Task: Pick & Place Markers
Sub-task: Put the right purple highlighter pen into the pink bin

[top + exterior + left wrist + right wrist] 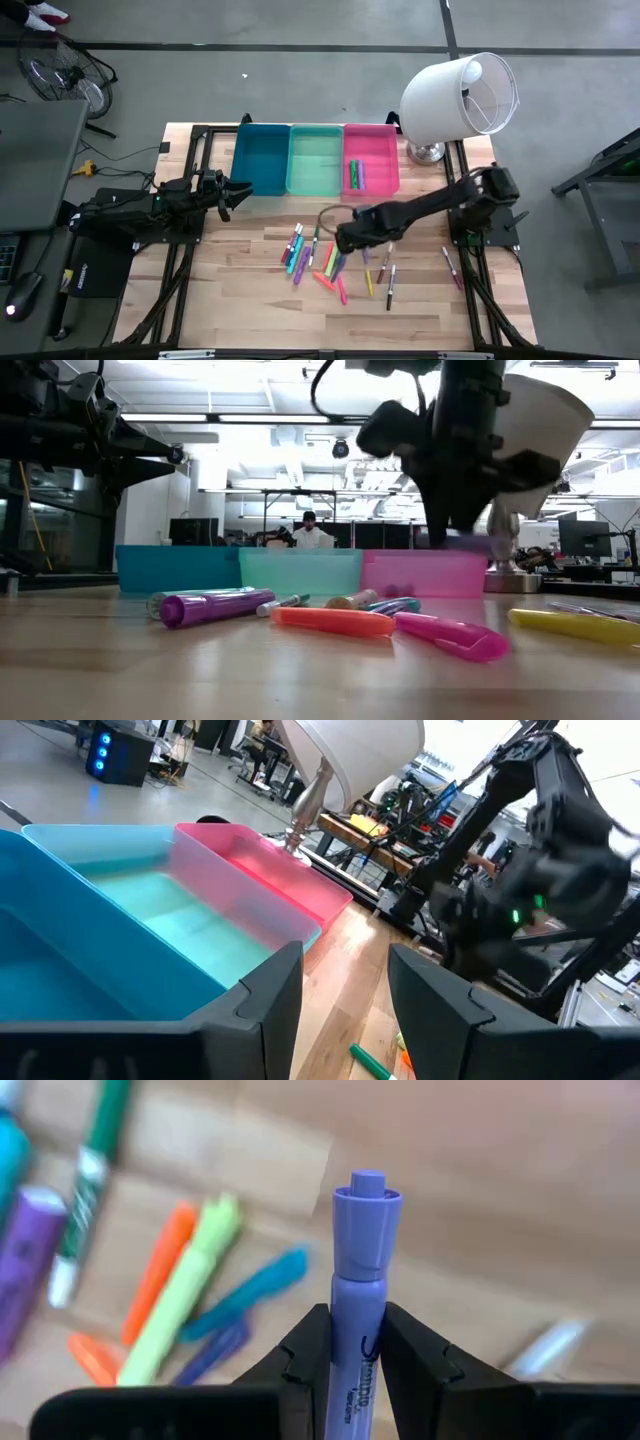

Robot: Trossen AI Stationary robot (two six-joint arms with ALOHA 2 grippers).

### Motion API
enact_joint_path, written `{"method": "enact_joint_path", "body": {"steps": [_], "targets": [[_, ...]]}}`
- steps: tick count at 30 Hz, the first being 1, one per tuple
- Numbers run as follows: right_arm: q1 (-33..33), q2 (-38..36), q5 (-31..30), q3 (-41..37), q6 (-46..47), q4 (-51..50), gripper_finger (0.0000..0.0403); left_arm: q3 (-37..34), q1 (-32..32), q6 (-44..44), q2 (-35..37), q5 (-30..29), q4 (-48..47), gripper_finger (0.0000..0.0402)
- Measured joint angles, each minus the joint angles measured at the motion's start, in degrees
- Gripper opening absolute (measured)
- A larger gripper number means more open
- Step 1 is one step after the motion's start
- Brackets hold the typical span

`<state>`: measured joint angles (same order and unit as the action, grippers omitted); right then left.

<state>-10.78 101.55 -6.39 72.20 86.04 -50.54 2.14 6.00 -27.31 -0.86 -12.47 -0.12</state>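
The right gripper (355, 1342) has its two fingers pressed on the barrel of a purple marker (362, 1250), and the marker's capped end stands out level to one side of the fingertips, so its long axis runs across the fingers and not along them. In the high view this gripper (352, 238) is over the middle of the wooden table (420, 310), above the scattered markers (318, 262), and in the low view the held marker seems clear of the wood, though the contact itself is hidden behind the arm. Closest to the table's front edge lie an orange marker (333, 620), a pink marker (452, 635), a yellow marker (577, 625) and a fat purple highlighter (215, 606), all flat on the table. Further back stand three bins in a row, touching each other: the blue bin (262, 160), the mint green bin (316, 160) and the pink bin (372, 158); the pink one already has a few markers inside. From the right gripper the bins lie straight away toward the far edge, and the pink bin is the nearest, so I judge the coming move is a short carry in that direction. The left gripper (230, 190) waits near the blue bin with its fingers apart and nothing between them.
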Motion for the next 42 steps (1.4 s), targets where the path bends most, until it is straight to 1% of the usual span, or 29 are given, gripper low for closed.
{"method": "enact_joint_path", "body": {"steps": [6,10,17,23,28,31,35,42], "targets": [[6.36,-7.89,-6.23,0.07,-9.54,-2.63,0.0065,-0.01,0.00,0.00,0.00,0.00,0.00,0.0147],[12.18,-11.05,-8.30,0.07,-16.05,-3.16,0.0065,-0.01,0.00,-0.02,-0.01,0.00,0.00,0.0147],[24.43,-10.86,-7.37,0.07,-26.08,-1.80,0.0065,-0.01,0.00,-0.02,0.00,0.00,0.00,0.0147],[32.34,-9.40,-6.98,0.11,-28.97,1.74,0.0065,-0.01,-0.01,-0.01,0.00,0.00,0.00,0.0147],[35.76,-4.85,-4.26,0.11,-29.60,3.16,0.0066,0.01,0.00,-0.02,-0.02,0.00,0.00,0.0147],[36.79,-2.45,-2.78,0.09,-29.63,5.78,0.0067,0.00,0.00,0.00,-0.01,0.00,0.00,0.0147],[37.43,0.57,-0.61,0.09,-30.00,8.64,0.0067,0.01,-0.02,-0.02,-0.02,0.00,0.00,0.0147],[37.82,2.82,0.48,0.09,-31.04,8.65,0.0080,0.00,-0.02,-0.01,-0.02,0.01,0.00,0.0147]]}}
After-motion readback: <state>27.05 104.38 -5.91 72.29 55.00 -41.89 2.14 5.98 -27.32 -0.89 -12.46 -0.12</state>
